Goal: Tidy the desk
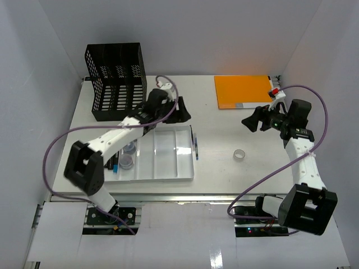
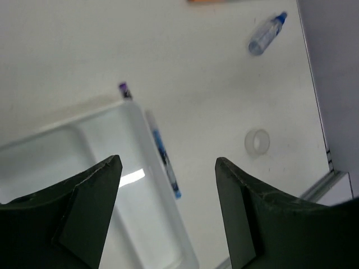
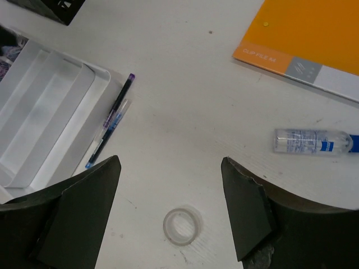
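Note:
The desk is a white tabletop with a metal rail along its front. My left gripper is open and empty, above the back right corner of the white tray; its fingers frame the tray edge in the left wrist view. My right gripper is open and empty, held above the desk, with a clear tape roll below between its fingers. Two pens, one purple and one blue, lie along the tray's right side.
A black mesh file rack stands at the back left. An orange notebook lies at the back right. A small clear bottle with a blue cap lies near it. The tray's left compartment holds small rolls.

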Robot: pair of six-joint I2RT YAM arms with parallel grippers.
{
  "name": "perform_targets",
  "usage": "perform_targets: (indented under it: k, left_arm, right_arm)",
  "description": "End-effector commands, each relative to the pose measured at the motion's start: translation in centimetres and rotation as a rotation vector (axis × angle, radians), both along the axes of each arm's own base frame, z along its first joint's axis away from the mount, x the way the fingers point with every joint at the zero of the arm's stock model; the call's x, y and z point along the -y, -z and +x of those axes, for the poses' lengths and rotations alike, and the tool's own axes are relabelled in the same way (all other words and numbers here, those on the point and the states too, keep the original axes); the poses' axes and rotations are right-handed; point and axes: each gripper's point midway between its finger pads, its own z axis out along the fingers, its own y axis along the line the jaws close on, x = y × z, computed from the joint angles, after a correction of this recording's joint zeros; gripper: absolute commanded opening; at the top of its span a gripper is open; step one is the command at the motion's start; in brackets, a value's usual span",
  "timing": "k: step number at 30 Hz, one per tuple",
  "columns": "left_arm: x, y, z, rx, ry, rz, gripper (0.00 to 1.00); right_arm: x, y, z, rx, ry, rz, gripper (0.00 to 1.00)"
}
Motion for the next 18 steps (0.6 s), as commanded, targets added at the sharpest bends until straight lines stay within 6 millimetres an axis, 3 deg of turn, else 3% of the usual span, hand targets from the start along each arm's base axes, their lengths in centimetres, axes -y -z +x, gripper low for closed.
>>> perform_targets:
  k: [1,2,7,10,14,18]
  left_arm:
    - [3.9,2.5,3.9,-0.086,-0.032,0.164,0.71]
    - [4.1,3.0,3.4,-0.107,-0.021,0.184,0.70]
    - [6.9,5.5,4.6,-0.143,-0.028,0.323,0.56]
    - [7.0,6.9,4.6,-0.153,-0.080,0.423,0.47]
    - [8.1,7.7,3.2,-0.135,-0.120,0.508,0.40]
    - [8.5,7.7,3.0,-0.088,-0.192,0.566,0.29]
  right_arm:
    - [-0.8,-1.3,-1.9,0.082,-0.058,0.069,0.79]
    - [-0.7,-0.9,-2.0,0.082,-0.052,0.065,0.79]
    - [-0.2,-1.1,-1.8,0.089,-0.020,0.046,0.79]
    - [-0.2,-1.2,-1.9,0.091,-0.018,0.048,0.79]
    - [-0.3,-1.3,-1.9,0.090,-0.019,0.053,0.79]
    - [-0.3,-1.1,-1.9,0.085,-0.018,0.053,0.79]
